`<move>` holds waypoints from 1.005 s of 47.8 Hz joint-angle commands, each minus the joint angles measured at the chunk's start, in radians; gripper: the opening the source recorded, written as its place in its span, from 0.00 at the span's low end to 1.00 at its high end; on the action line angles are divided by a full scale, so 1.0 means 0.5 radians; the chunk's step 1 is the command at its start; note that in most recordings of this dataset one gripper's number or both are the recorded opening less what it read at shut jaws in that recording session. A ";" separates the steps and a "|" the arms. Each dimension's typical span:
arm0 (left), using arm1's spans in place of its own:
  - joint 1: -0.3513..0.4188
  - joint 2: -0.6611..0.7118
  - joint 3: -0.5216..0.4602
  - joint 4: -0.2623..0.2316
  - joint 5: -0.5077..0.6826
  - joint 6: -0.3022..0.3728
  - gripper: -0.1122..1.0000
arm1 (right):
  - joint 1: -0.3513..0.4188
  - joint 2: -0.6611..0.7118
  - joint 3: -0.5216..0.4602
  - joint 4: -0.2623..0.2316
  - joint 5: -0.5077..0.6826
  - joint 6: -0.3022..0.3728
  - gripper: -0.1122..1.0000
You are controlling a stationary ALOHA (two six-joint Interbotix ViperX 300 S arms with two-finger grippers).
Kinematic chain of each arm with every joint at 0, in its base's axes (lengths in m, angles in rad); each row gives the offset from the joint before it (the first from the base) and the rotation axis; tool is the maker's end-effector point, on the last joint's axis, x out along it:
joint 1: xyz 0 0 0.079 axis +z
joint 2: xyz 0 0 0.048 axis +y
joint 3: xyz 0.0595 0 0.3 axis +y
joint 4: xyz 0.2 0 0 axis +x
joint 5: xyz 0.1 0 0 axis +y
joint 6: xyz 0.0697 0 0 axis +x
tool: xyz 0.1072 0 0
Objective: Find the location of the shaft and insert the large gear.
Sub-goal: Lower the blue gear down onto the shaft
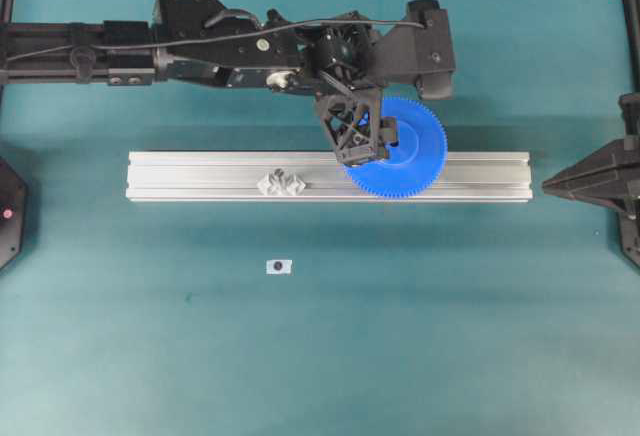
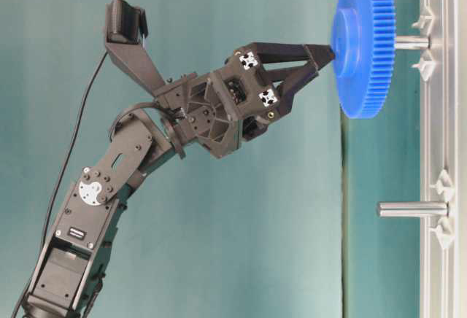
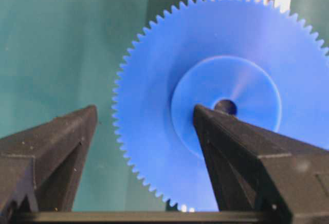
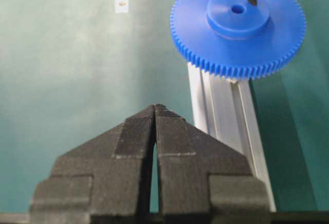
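The large gear [image 1: 410, 151] is a bright blue toothed disc with a raised hub. It sits over the aluminium rail [image 1: 200, 171], right of its middle. In the table-level view the gear [image 2: 361, 48] is threaded on the shaft [image 2: 413, 42] and stands off the rail. My left gripper [image 1: 368, 146] is open and holds nothing. One of its fingertips [image 3: 203, 116] rests on the hub beside the centre hole, and the other hangs past the gear's rim. My right gripper [image 4: 155, 108] is shut and empty, off the rail's right end [image 1: 548, 186]. The gear also shows in the right wrist view [image 4: 236, 26].
A second bracket pair with an upright pin [image 1: 282, 183] stands on the rail left of the gear; the table-level view shows this pin [image 2: 412, 208] bare. A small white tag with a dark dot [image 1: 279, 267] lies on the teal table in front of the rail.
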State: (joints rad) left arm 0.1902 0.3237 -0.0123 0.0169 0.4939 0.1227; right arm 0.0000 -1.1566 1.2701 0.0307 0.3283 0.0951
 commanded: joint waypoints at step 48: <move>-0.135 -0.015 -0.074 0.003 0.000 -0.107 0.83 | -0.006 0.015 0.003 -0.003 -0.031 0.120 0.13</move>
State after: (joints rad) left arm 0.1273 0.3344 -0.0383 0.0184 0.5031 0.0675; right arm -0.0015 -1.1566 1.2824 0.0307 0.3221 0.1411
